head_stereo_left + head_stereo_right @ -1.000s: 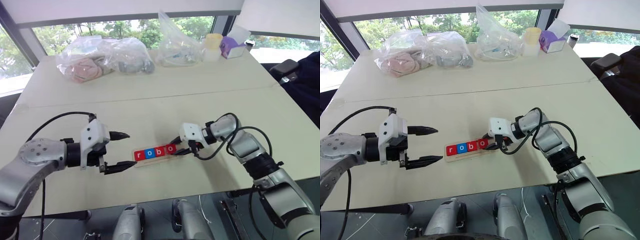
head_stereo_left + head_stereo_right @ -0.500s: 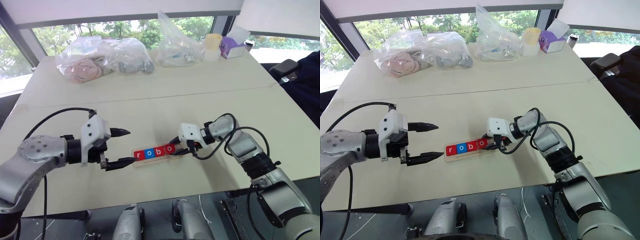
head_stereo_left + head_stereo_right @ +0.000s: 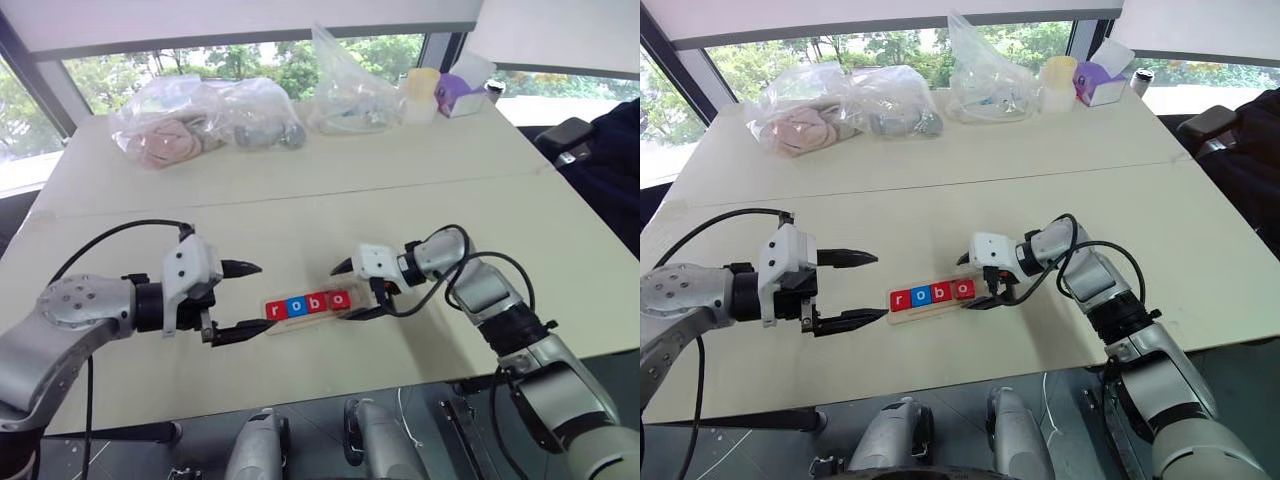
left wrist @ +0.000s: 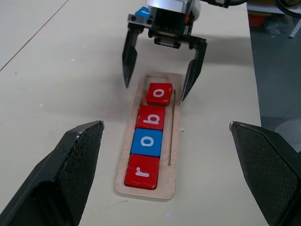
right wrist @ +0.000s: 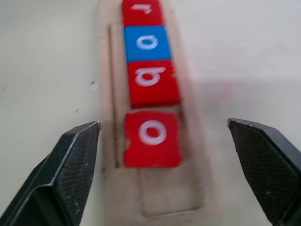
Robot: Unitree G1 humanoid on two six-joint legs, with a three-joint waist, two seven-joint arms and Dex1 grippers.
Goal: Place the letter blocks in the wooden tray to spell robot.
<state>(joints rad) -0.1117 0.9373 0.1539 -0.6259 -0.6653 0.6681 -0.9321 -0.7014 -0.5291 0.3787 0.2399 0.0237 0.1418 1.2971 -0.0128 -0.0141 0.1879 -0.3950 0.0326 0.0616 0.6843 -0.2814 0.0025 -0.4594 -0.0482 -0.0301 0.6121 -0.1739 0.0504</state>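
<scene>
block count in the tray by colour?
red letter blocks: 3, r, b, o
blue letter blocks: 1, o
total: 4, all lying in the wooden tray; one slot at its end stands bare

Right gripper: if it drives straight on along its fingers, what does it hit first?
Most likely the red o block at the near end of the wooden tray: it lies between the open right gripper fingers. Height above the tray is unclear.
</scene>
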